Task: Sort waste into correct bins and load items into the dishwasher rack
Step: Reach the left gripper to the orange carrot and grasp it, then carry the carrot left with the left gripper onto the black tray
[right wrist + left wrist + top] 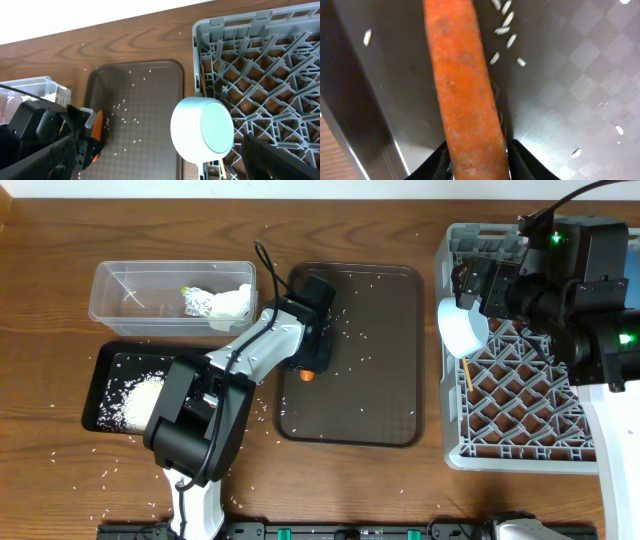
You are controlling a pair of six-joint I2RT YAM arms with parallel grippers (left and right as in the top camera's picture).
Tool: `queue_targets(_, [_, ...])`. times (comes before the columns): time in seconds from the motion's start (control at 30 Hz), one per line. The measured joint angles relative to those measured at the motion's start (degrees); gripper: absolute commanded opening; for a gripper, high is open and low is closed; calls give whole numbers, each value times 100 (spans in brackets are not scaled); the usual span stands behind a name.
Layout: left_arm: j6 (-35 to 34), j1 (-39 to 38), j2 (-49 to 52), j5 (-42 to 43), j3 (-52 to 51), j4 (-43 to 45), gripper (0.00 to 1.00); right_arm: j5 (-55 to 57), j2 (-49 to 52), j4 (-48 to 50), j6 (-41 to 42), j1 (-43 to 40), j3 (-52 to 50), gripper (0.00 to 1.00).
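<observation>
Left wrist view: carrot pinched on the brown serving tray

Left wrist camera shows the left gripper [477, 169] closed on the small orange carrot [465, 90], with one black finger [527, 162] against each side of its near end. The carrot lies lengthwise on the brown serving tray [380, 405], close to the tray's left edge and about midway along it. Loose rice [502, 31] is scattered on the tray around it.

The right gripper [160, 159] stands wide open, holding nothing. Ahead of its fingers is the white cup with the blue inside [202, 131], tipped on its side just past the tray's right edge. It sits at the wall of the dishwasher rack [500, 458] that faces the tray, its mouth pointing away from the tray and into the rack. Whether the cup rests on that wall cannot be told. A wooden chopstick [466, 375] lies on the rack's lattice floor, just beyond that wall.

The rack stands just beside the tray's right edge. Off the tray's left edge, toward its far corner, the clear tub [110, 275] holds the green-yellow wrapper [186, 290], crumpled foil [200, 306] and white tissue [232, 304]. Off the same edge, toward the near corner, the black tray [100, 358] holds a heap of rice. More grains dot the counter [60, 470] around the tray.
</observation>
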Motion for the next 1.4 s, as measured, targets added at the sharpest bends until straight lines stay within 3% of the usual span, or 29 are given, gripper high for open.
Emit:
queue_targets(0.2, [-111,31,-358,-2,7,-699,32,0,0,-15,0,0,0,99])
queue_targets(0.47, [-291,306,-2131,-72,170,-1749,33,0,0,-11,-2,0,0,99])
queue_targets(0.6, [-356,529,-2614,-181,175,-1661,34,0,0,24,0,0,0,99])
queue_targets(0.63, [-363,535,-2636,-197,175,-1545,39,0,0,37,0,0,0,99])
queue_targets(0.8, [-323,358,-2450,-278,7,-603,54,0,0,72,0,0,0,99])
queue_targets(1.07, [-339,258,-1161,-396,-334,372,55,-2,0,11,0,0,0,99])
queue_targets(1.4, [-339,256,-485,-372,-356,662,54,0,0,11,0,0,0,99])
